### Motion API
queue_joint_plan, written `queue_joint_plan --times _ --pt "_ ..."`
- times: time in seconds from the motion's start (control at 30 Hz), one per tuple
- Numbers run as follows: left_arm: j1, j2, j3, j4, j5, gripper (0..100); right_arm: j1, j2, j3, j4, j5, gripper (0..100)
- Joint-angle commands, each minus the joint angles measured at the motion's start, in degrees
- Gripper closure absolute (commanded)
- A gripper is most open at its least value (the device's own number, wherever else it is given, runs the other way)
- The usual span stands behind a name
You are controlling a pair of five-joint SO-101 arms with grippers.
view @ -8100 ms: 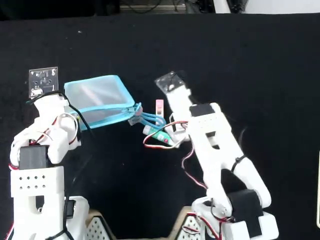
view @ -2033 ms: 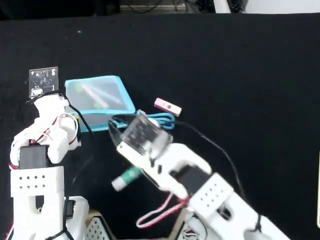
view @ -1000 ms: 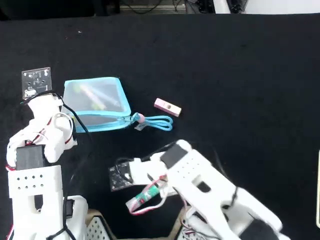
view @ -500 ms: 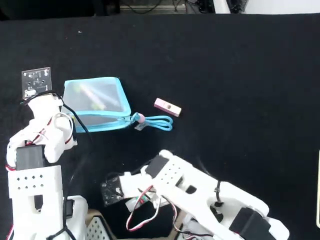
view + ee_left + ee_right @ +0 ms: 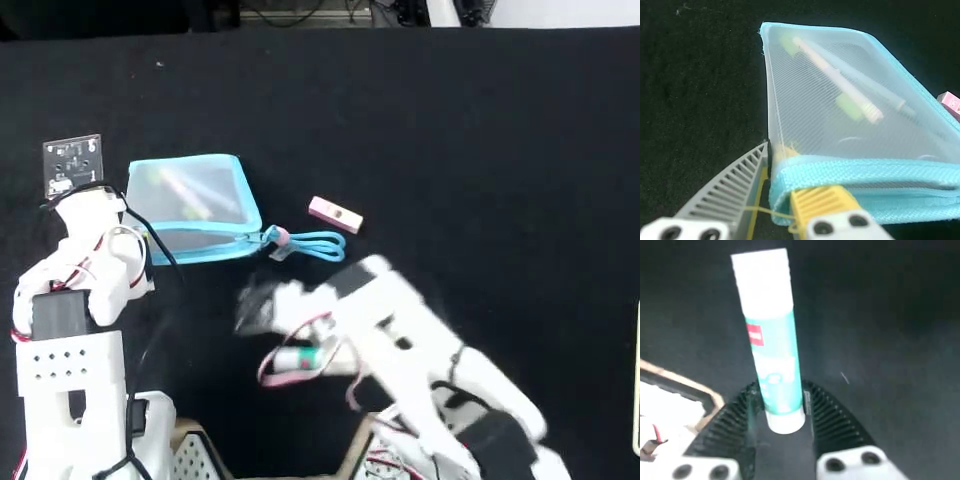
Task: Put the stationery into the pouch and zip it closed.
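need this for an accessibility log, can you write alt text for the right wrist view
The right gripper is shut on a white and teal glue stick, clamping its far end so the tube points toward the camera. Behind it is the black table.

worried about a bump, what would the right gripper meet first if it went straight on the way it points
Beyond the glue stick in the right gripper, only bare black table lies ahead; the gripper would meet that first, though depth is unclear.
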Motion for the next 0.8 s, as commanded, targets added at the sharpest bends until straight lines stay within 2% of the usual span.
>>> queue_joint_plan --times 0.0,0.1,0.17,0.3,0.43,0.57,0.7,0.77 --pt "-1.0 -0.6 -2.2 0.3 0.6 97 16.0 -4.7 -3.3 1.9 -0.4 98.6" --pt "-0.8 -0.6 -2.2 0.3 0.6 97 26.2 -2.9 -3.3 1.3 2.5 97.9" --pt "-0.8 -0.6 -2.2 0.3 0.6 97 32.1 -0.1 -3.3 -0.5 3.8 93.9" --pt "-0.7 -0.6 -2.2 0.3 0.6 97 37.5 7.6 -3.7 -6.7 3.8 84.2" --pt "-0.7 -0.6 -2.2 0.3 0.6 97 33.8 10.7 -7.2 -4.7 1.8 80.8" --pt "-0.6 -0.6 -2.2 0.2 0.6 97 25.3 8.3 -12.4 -1.0 -4.1 80.5" --pt "-1.0 -0.6 -2.2 0.3 0.6 97 16.8 7.7 -12.6 -2.9 -4.9 80.6" --pt "-1.0 -0.6 -2.2 0.3 0.6 97 15.8 7.7 -11.4 -5.9 -4.7 80.7"
